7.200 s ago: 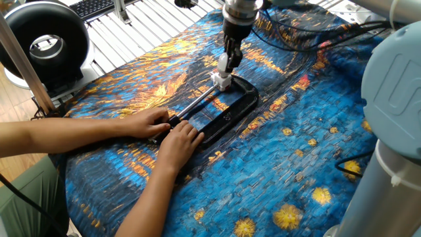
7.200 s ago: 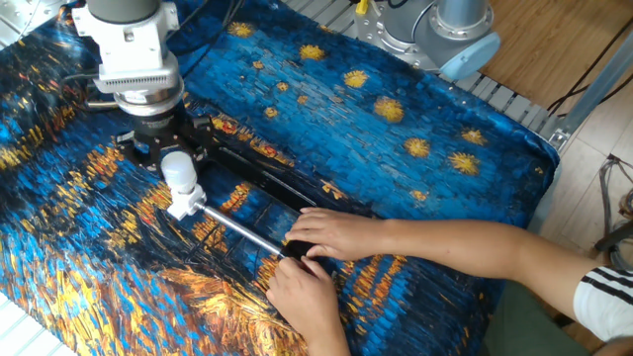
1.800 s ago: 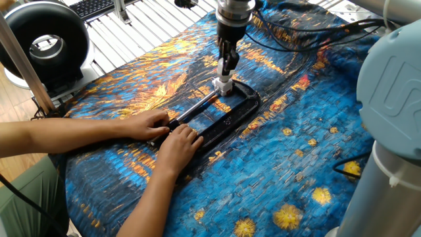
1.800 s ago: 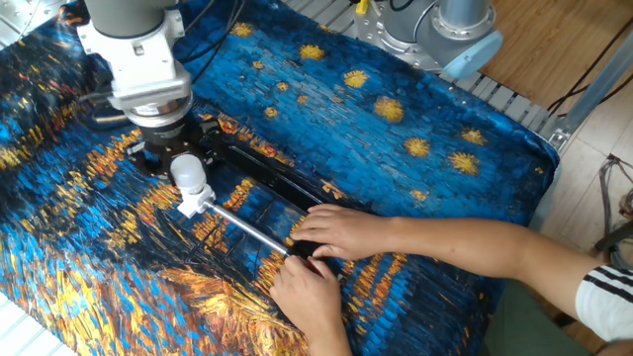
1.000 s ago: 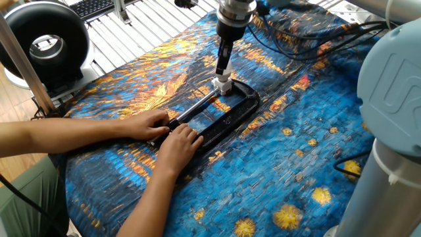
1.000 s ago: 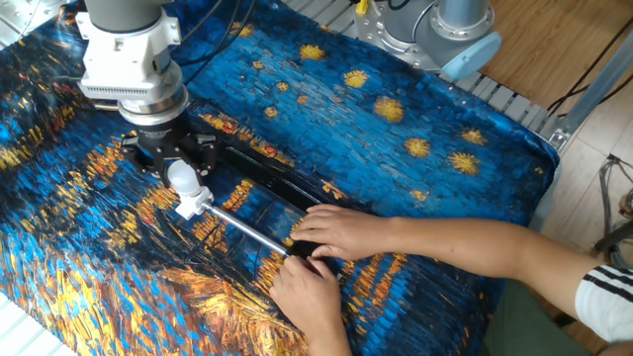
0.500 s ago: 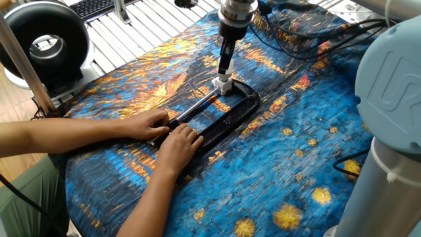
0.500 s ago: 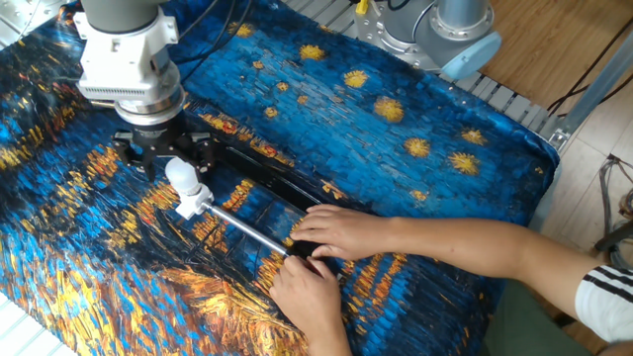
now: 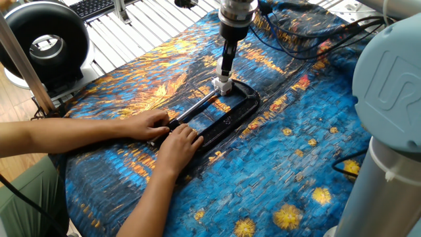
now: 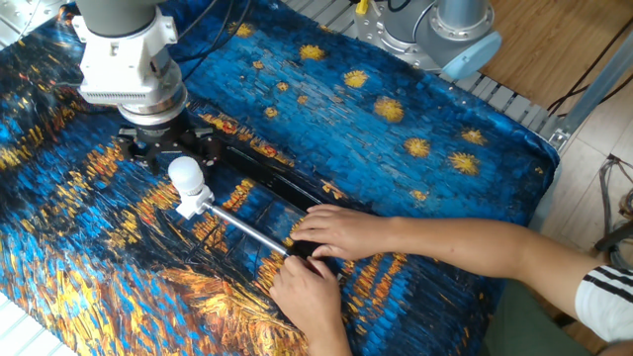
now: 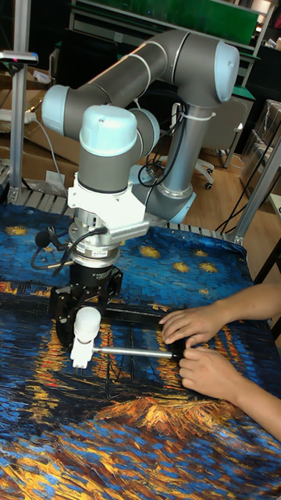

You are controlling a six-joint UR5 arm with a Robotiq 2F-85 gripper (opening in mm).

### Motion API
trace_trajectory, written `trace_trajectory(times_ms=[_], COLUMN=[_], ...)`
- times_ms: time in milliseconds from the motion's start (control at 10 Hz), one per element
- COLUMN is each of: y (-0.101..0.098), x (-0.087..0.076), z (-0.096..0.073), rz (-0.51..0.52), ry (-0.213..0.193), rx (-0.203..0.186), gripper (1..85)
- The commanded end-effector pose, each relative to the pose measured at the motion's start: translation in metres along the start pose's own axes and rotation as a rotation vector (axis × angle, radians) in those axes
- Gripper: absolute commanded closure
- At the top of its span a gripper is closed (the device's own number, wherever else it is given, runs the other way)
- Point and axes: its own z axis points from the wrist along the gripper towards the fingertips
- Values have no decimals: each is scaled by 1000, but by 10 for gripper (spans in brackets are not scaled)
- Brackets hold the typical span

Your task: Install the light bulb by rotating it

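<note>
On the left of the cloth-covered worktop, the pincer hangs straight above the light bulb. Its fingers sit at the globe's top, apparently spread and off the bulb, though I cannot tell for certain. The bulb stands upright, neck down in the socket block, its long axis in line with the wrist, so a turn runs about that vertical. To the right, a person's hands steady the black C-clamp.

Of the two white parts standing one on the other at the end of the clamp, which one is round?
The upper one, the light bulb, a smooth globe under the gripper. The socket block beneath it is angular, on the clamp.
</note>
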Motion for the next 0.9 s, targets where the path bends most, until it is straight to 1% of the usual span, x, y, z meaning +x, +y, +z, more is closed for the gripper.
trace_trajectory(times_ms=[0,100,200,300,400,600,800], y=[16,11,1,-2,-10,-7,-3], x=[0,2,6,7,5,-5,-9], z=[-5,-5,-6,-6,-6,-6,-7], rz=[-110,-200,-311,-386,-457,-538,-612], ry=[2,9,34,46,52,28,24], rx=[-56,-38,2,22,59,64,75], gripper=[93,87,80,77,77,87,97])
